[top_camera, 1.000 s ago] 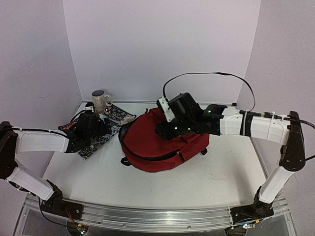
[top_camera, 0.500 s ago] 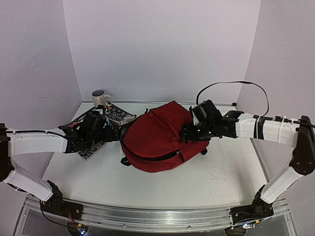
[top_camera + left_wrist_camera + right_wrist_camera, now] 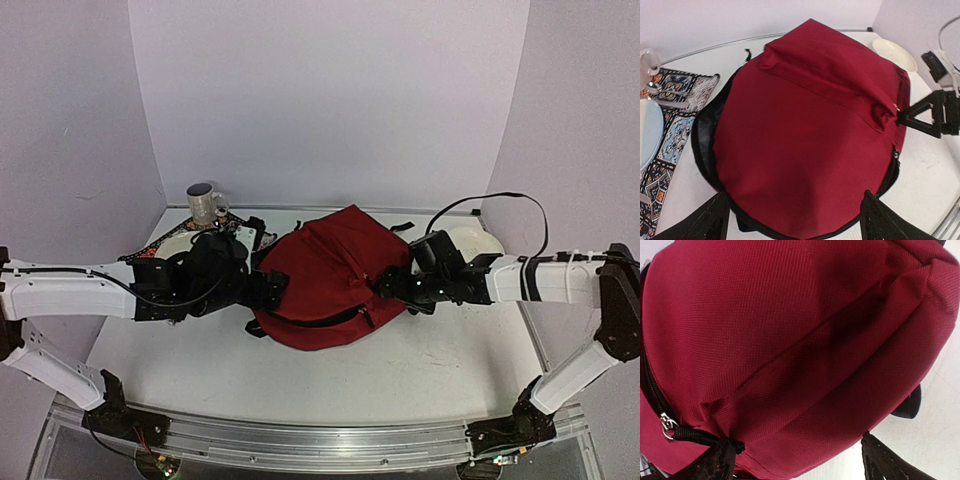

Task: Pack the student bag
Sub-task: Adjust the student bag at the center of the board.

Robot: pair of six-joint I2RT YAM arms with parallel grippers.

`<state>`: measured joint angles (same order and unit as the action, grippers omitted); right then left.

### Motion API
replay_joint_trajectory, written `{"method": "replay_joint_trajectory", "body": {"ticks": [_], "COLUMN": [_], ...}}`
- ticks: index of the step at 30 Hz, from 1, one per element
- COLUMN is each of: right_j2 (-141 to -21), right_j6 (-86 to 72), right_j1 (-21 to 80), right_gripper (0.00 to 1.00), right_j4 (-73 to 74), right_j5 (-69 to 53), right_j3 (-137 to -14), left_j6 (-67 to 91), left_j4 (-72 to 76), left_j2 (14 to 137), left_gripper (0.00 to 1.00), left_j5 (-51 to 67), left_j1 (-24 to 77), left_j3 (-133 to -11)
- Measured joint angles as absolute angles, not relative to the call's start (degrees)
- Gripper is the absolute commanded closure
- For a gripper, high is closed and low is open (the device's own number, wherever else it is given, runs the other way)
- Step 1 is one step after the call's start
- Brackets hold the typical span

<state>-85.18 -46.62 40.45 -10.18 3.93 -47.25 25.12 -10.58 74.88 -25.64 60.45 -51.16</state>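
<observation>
Left tool (image 3: 795,200) fingers half off-frame

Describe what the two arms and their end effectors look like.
The left arm and right arm match: white tubular links, black joints and wrists. A thin black cable loops above the right arm. The left end effector and right end effector are black, with wedge-shaped fingers.

No writing, number or brand mark can be read anywhere. The student bag (image 3: 330,262) shows plain dark red cloth with no legible label on it. The patterned mat (image 3: 677,132) just left of the bag bears ornament only, and the mug (image 3: 205,204) behind the bag's left side is too small to make out any print.
</observation>
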Motion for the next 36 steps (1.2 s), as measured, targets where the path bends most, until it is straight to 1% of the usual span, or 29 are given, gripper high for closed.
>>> {"method": "replay_joint_trajectory", "body": {"ticks": [2,8,9,14,17,20,25,30,36], "right_j2": [-85.2,-87.5,-88.3,-91.1,-91.9,-92.0,-90.8,-86.2,-81.3], "right_j6": [-47.9,-49.7,-49.8,-50.3,-50.5,-50.4,-48.9,-46.1,-42.9], "right_j1": [40.4,40.2,40.1,40.0,40.0,40.0,40.1,40.1,40.1], "right_gripper": [0.14,0.23,0.24,0.40,0.44,0.43,0.33,0.25,0.21], "right_j4": [-12.4,-19.0,-19.9,-23.7,-25.7,-26.8,-26.0,-21.2,-13.6], "right_j5": [3.0,-0.9,-1.7,-5.4,-7.6,-9.0,-8.3,-3.8,4.6], "right_j3": [-46.8,-46.7,-46.7,-46.7,-46.7,-46.7,-46.7,-46.7,-46.9], "left_j6": [23.8,19.5,18.9,16.4,15.8,15.3,15.4,16.6,17.8], "left_j4": [-10.6,-10.6,-10.6,-10.6,-10.6,-10.7,-11.0,-13.5,-19.1], "left_j2": [76.4,84.2,85.7,92.5,95.7,99.0,104.0,108.9,114.0], "left_gripper": [0.10,0.15,0.16,0.18,0.20,0.24,0.29,0.32,0.37], "left_j5": [-25.7,-25.1,-24.8,-23.0,-21.5,-19.7,-17.8,-17.7,-19.1], "left_j1": [62.8,68.3,68.9,71.0,71.5,71.8,72.2,72.7,72.8], "left_j3": [-53.4,-60.4,-61.5,-66.1,-67.9,-70.6,-75.9,-82.1,-87.2]}}
